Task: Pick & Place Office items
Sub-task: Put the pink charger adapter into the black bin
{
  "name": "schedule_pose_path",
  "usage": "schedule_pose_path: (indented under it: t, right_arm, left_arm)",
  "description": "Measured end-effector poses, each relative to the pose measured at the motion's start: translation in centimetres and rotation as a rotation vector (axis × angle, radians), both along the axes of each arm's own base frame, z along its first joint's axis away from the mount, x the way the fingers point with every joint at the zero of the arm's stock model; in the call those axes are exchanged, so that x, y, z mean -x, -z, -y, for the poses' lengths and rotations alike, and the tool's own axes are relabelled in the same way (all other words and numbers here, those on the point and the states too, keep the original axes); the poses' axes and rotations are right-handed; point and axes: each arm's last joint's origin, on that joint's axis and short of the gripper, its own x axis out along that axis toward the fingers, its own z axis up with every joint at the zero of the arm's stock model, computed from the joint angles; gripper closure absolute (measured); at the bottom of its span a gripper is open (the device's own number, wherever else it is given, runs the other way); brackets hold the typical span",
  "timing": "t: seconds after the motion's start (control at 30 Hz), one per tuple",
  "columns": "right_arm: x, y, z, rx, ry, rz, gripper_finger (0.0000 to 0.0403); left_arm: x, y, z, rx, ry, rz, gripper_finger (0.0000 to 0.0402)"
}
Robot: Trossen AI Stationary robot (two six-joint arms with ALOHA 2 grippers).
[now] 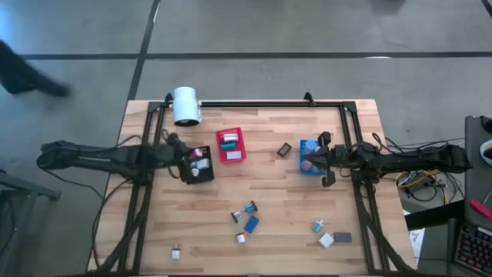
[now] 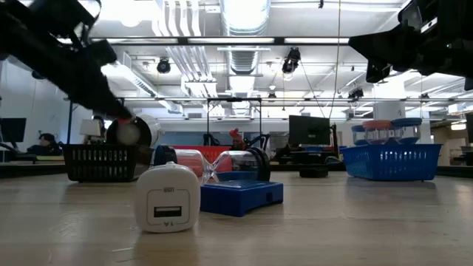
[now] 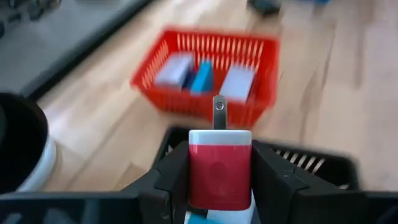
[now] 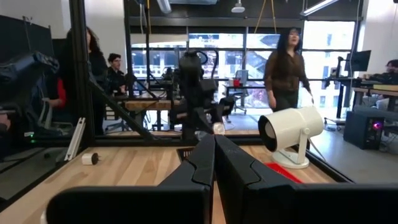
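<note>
High view shows us the wooden bench (image 1: pixel 269 200) with three little bins on it, and we use the red bin (image 1: pixel 231 145) as our landmark. Our left hand (image 3: pixel 221 180) hangs just left of the red bin, right over the black bin (image 1: pixel 199 165), and it is clamped on a red and white plug (image 3: pixel 220 168). We see this best in the left wrist view, where the two dark fingers (image 3: pixel 177 174) press the plug's sides. The plug's long way runs from the hand toward the red bin, and its metal prong (image 3: pixel 218 112) sticks out in front, pointing that way too. Our right hand (image 1: pixel 310 161) waits well to the right of the red bin, over the blue bin (image 1: pixel 309 146), with its fingers pressed together and nothing in them. Some of the job looks done: the red bin holds a few blocks, and the black and blue bins hold bits too. A lot is left, we think. A small black piece (image 1: pixel 284 150) lies between the red bin and the blue bin. More pieces lie well away from the red bin, near the bench's front edge: a blue block (image 1: pixel 251 224), a white charger (image 2: pixel 168 198), and a white and a grey piece (image 1: pixel 333 239).
</note>
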Motion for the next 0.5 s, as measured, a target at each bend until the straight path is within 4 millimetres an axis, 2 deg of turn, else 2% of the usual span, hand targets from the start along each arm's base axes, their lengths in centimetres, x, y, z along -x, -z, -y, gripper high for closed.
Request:
schedule_pose_path:
  t: [0.27, 0.5]
  right_arm:
    - [0.0, 0.0, 0.0, 0.001, 0.0, -0.002, 0.0394]
    - [0.0, 0.0, 0.0, 0.001, -0.001, -0.002, 0.0394]
  left_arm:
    - [-1.4, 2.6, -0.3, 0.019, -0.032, -0.172, 0.0267]
    - [-1.9, 3.7, -0.6, 0.025, -0.047, -0.249, 0.0267]
